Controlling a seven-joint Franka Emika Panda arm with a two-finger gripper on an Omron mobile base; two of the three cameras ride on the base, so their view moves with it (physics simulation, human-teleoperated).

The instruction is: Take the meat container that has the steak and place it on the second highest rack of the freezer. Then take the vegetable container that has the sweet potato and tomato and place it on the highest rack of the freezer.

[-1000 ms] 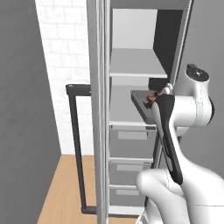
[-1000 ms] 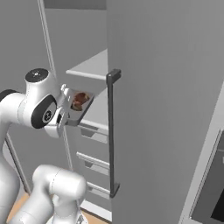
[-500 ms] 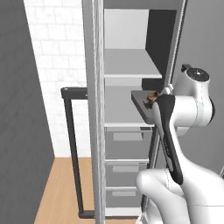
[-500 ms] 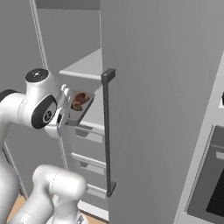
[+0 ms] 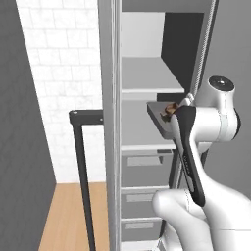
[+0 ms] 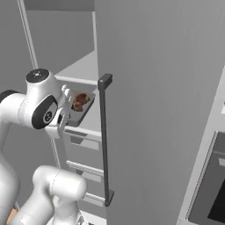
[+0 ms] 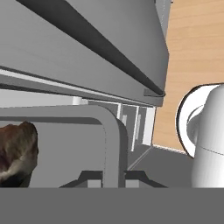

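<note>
Freezer [image 5: 147, 73] interior with its door swung open, seen from behind the arm. The grey meat container [image 6: 81, 110] is held at the height of the gap between two pale inner shelves, level and just in front of the compartment; whether its base touches a shelf cannot be told. The steak [image 6: 80, 101], a dark brown mottled chunk, lies inside the container, and in the hand view it [image 7: 15, 151] sits at the left edge against the tray floor. The fingers [image 7: 114, 180] are drawn together and clamped on the container's near rim [image 7: 111, 144], one dark tip on each side of the wall. In the left base view the tray [image 5: 159, 115] projects leftward from the wrist, below the highest rack [image 5: 147, 78], which carries nothing visible. Drawers [image 5: 142, 201] stack beneath the shelves. The dark bar handle [image 6: 104, 140] of the door stands just right of the container in the right base view. Wooden floor [image 7: 192, 52] shows beyond the cabinet.
</note>
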